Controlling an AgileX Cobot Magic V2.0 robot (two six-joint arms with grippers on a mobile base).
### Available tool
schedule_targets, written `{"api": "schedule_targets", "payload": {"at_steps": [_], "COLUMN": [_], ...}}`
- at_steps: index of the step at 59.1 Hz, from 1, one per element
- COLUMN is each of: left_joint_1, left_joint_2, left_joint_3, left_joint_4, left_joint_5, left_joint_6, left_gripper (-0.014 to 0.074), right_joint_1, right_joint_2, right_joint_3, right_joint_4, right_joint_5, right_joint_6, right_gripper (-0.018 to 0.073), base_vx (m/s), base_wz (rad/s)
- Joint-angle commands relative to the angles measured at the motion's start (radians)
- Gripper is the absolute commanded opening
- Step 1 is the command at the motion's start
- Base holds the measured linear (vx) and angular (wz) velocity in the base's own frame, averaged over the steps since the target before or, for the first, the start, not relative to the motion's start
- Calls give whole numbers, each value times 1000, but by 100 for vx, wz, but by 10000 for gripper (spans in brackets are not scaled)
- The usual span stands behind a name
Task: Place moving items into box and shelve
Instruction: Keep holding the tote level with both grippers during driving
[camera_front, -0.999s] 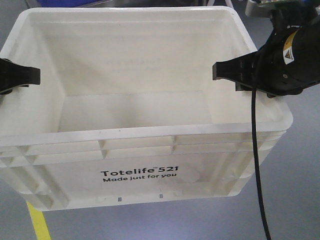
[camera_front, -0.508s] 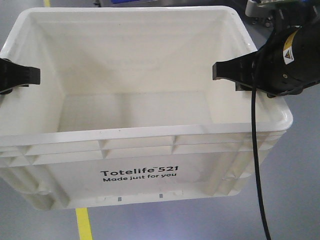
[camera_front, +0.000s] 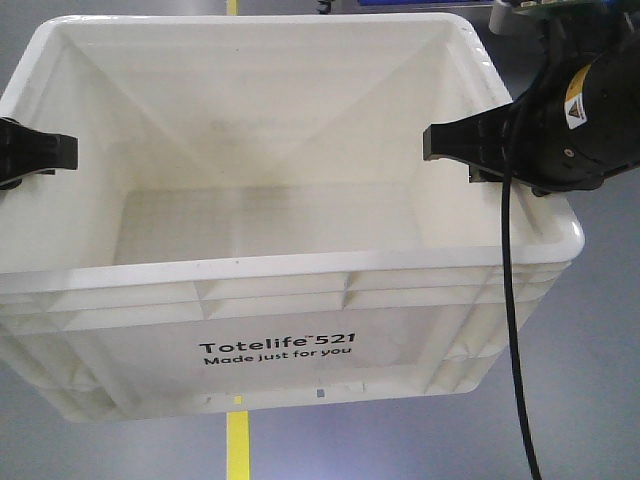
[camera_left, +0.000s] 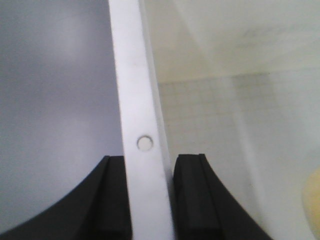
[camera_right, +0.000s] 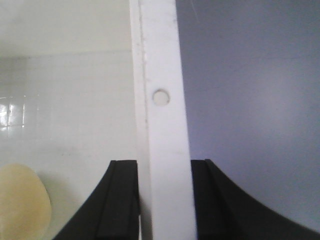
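At left rim: box (camera_front: 280, 300) wall is pinched by left gripper (camera_left: 150, 200).
At right rim: clamped likewise by right gripper (camera_right: 167, 200).
Contents: pale moving item (camera_right: 22, 200) is seen on box floor.
Handling: judged rigid, light, smooth; rims to be held level.

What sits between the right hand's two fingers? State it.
The box rim, clamped by the right hand's black fingers, in the right wrist view.
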Motion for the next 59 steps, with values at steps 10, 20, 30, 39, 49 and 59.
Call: {"api": "schedule_targets", "payload": {"at_steps": [10,20,30,39,49,59], "left_joint_1": [-4,-4,-4,-4,-4,-4], "left_joint_2": [-35,-35,-35,-35,-35,-35], "left_joint_3": [-43,-43,-43,-43,-43,-43], "left_joint_4": [66,66,66,66,66,66], "left_joint_5": [-126,-126,-126,-126,-126,-126], "left_joint_6": [17,17,17,17,17,17], "left_gripper": [169,169,169,169,169,169], "right_joint_1": [-7,-7,-7,-7,-7,-7], "right_joint_2": [-35,-35,-35,-35,-35,-35], "right_joint_3": [-40,-40,-40,-40,-40,-40], "right_joint_4": [-123,-123,-123,-123,-123,-123], "right_joint_5": [-40,-40,-40,-40,-39,-39], "right_joint_6": [-4,-4,-4,-4,-4,-4], "right_gripper": [110,110,110,110,110,110], "base_vx": [4,6,9,12,16,20], "base_wz": [29,18,16,15,15,11]}}
